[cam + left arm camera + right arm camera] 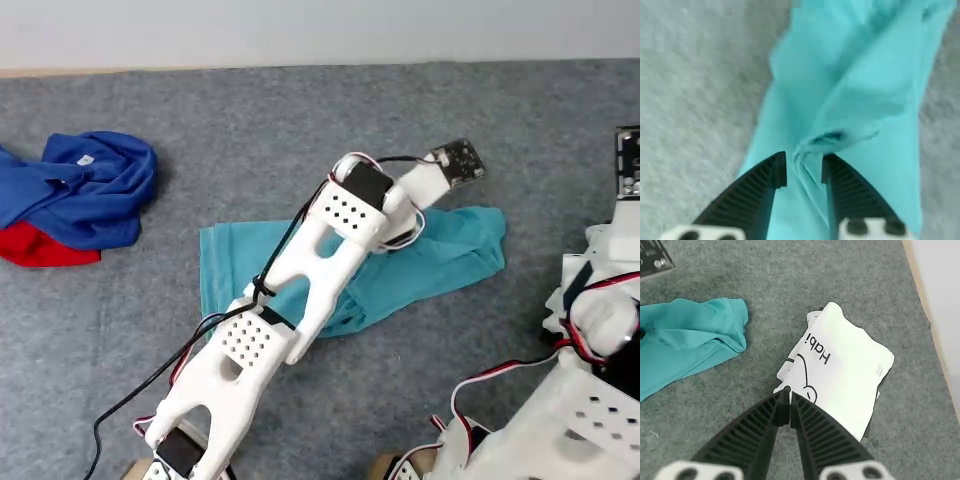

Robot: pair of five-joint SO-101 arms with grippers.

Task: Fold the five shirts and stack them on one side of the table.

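Fabric of the teal shirt [450, 250] stands as a ridge between the left gripper's [804, 170] open fingers, near the shirt's middle. Done well, I judge, the pull lifts that ridge evenly and lays it over without dragging the whole shirt. Beside the teal shirt, the right gripper [786, 396] hangs closed and empty over a folded white shirt [845, 370]; a blue shirt [90, 185] lies well apart. From above, the left arm covers the teal shirt's middle, so its creases are hard to make out.

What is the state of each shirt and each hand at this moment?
teal shirt: spread out, wrinkled, no fold pinched yet.
left hand: part open on the teal shirt.
right hand: shut, holding nothing.
white shirt: folded.
blue shirt: crumpled, not folded.
red shirt: crumpled, partly under the blue shirt.
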